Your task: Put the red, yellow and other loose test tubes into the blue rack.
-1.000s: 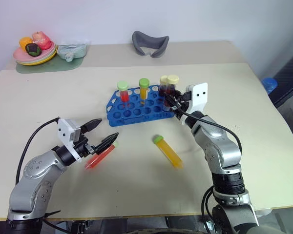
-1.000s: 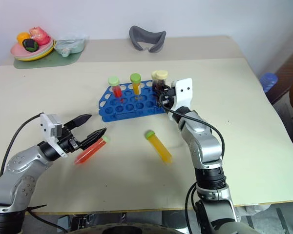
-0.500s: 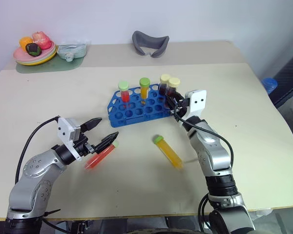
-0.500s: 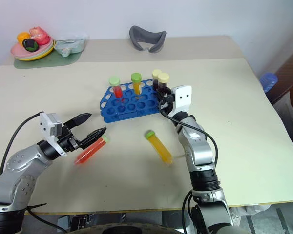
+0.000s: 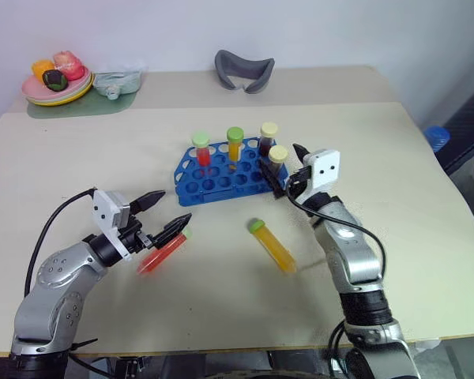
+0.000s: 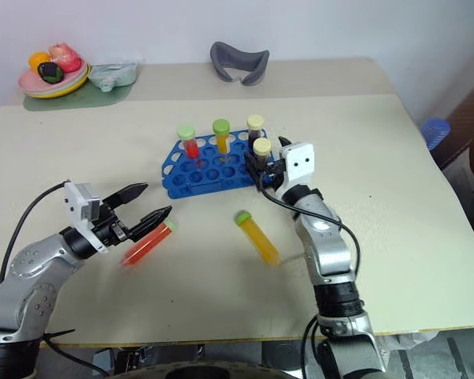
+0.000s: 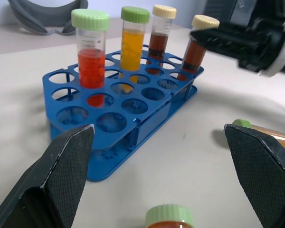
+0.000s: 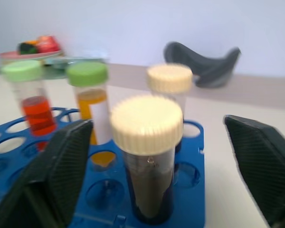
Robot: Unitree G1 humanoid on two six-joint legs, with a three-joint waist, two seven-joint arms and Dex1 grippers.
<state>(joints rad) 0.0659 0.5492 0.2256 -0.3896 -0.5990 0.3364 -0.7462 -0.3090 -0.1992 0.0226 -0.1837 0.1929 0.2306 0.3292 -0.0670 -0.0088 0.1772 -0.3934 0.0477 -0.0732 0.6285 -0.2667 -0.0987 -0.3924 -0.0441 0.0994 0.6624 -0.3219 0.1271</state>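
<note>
The blue rack (image 5: 221, 175) stands mid-table with several capped tubes upright in it. Its right-end tube, dark brown with a pale-yellow cap (image 5: 277, 160), stands between the spread fingers of my open right gripper (image 5: 287, 169), which does not touch it. A loose red test tube (image 5: 162, 253) lies on the table just under the lower finger of my open left gripper (image 5: 176, 207); its green cap (image 7: 169, 216) shows between those fingers. A loose yellow test tube (image 5: 273, 246) with a green cap lies in front of the rack.
At the far left of the table sit a plate of toy food (image 5: 55, 82) and a pale green dish (image 5: 115, 80). A grey curved object (image 5: 243, 71) lies at the back. A blue item (image 5: 436, 136) sits beyond the table's right edge.
My right gripper has opened and let go of the dark-brown tube, which now stands in the rack's right end. The left arm has kept still.
</note>
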